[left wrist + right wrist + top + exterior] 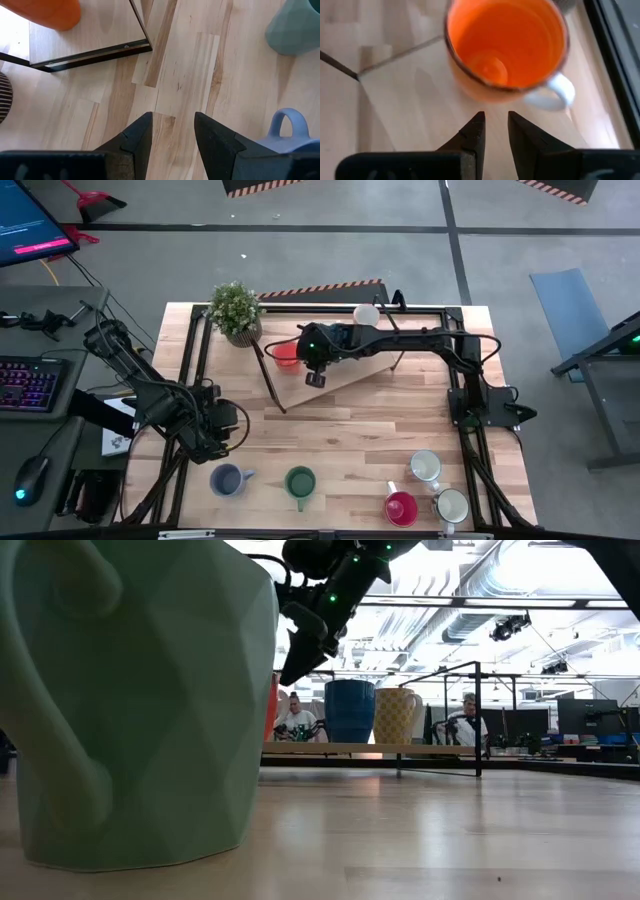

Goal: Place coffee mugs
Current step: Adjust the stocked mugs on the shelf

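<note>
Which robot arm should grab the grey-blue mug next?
Probably the left. Its pincer waits open just above the grey-blue mug at the table's front left. The right pincer is far off over the raised shelf, beside the orange mug.

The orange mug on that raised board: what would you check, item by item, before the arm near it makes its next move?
1. Orange mug upright on the shelf board: ok, its open mouth faces up.
2. Right tool clear of the mug: ok, a strip of board shows between fingertips and cup.
3. Right tool empty: ok, nothing between its narrowly parted fingers.
4. Mug's white handle free of obstruction: ok.
5. Left tool out of the way: ok, it is open over bare table beside the grey-blue mug.
6. Room left on the board for more mugs: cannot tell, the right arm covers much of it.
</note>
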{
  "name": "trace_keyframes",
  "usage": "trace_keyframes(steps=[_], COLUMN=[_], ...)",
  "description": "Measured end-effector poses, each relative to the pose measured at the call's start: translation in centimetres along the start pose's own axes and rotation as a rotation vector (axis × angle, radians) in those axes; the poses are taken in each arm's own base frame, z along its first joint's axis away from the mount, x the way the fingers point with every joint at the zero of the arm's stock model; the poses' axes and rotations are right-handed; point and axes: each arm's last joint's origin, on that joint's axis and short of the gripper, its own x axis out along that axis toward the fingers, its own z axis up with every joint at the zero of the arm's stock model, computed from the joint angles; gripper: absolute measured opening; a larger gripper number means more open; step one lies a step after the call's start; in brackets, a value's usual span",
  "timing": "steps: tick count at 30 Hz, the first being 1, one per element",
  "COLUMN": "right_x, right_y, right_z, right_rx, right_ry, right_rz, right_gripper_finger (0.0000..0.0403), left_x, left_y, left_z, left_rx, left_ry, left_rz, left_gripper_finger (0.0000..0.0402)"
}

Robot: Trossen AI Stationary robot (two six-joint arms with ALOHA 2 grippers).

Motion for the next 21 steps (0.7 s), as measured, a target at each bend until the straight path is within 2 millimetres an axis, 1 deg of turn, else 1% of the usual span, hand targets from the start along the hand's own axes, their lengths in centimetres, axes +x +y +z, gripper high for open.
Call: trace_keyframes(steps=[4, 10, 21], right_x=[0.01, 0.0, -0.01], right_y=[-0.27, -0.43, -0.42], right_z=[-0.3, 0.16, 0.62], right_rx=[0.031, 0.057, 0.059], right_ry=[0.032, -0.014, -0.063], right_rz=[-0.049, -0.088, -0.071], right_gripper_finger=[0.0062, 0.0062, 0.0062], left_x=[0.0, 0.0, 0.0], left_y=[0.0, 0.0, 0.0], left_z=[0.0, 0.0, 0.01], left_rx=[-0.001, -0.001, 0.0], left_ry=[0.0, 0.0, 0.0], left_rz=[0.0, 0.0, 0.0], left_gripper_finger=[0.0133, 0.0133, 0.0133])
